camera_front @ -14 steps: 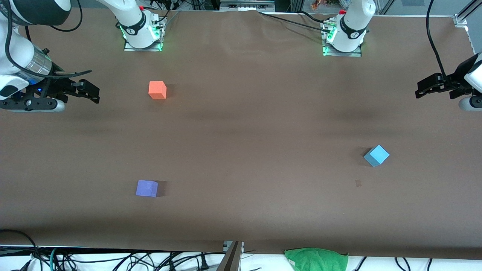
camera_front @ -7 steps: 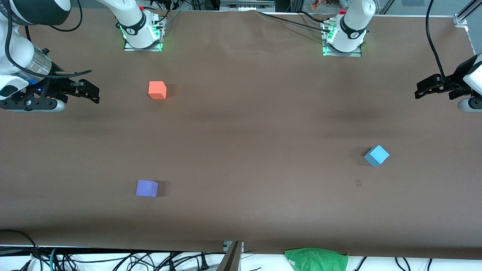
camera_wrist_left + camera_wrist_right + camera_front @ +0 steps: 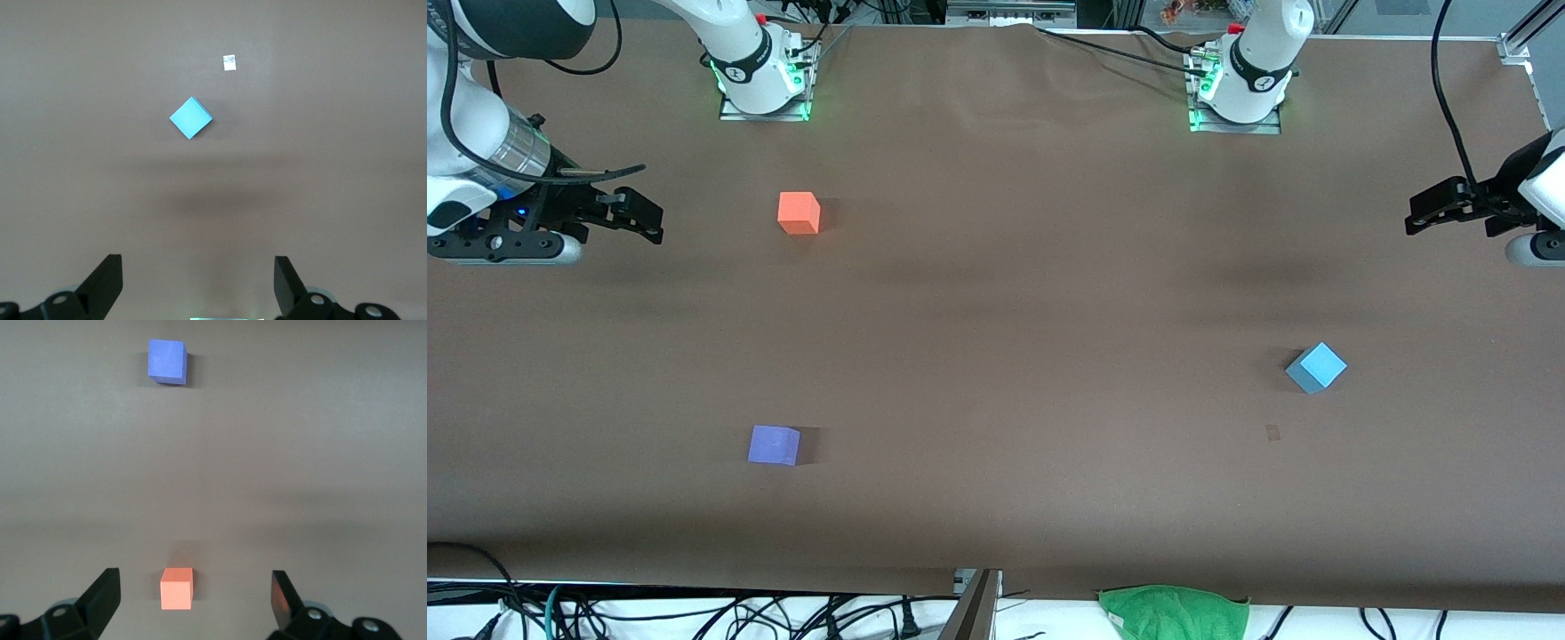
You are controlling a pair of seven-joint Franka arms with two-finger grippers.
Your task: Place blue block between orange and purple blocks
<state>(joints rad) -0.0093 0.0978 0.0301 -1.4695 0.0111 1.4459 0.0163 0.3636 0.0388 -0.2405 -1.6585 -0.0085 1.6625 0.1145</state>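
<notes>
I see three cubes on the brown surface, one of each colour, and I take the blue block as my landmark. It sits toward my left arm's end of the surface, turned so that one corner points at the front camera. Nothing touches it and nothing stands around it. Just beside it, a little nearer to the front camera, lies one small paper scrap. One green cloth lies at the surface's edge, nearer to the front camera than the blue block.

The orange block and the purple block are both well apart from the blue block, toward my right arm's end. The orange one is farther from the front camera than the blue block, the purple one nearer. The space between these two is bare.

My left gripper hangs in the air at its end of the surface with its fingers spread apart and holding nothing. My right gripper hangs at its own end, its fingers also spread and empty.

Compared with half a second ago, the three blocks lie in the same places, and my left gripper has shifted only very slightly.
</notes>
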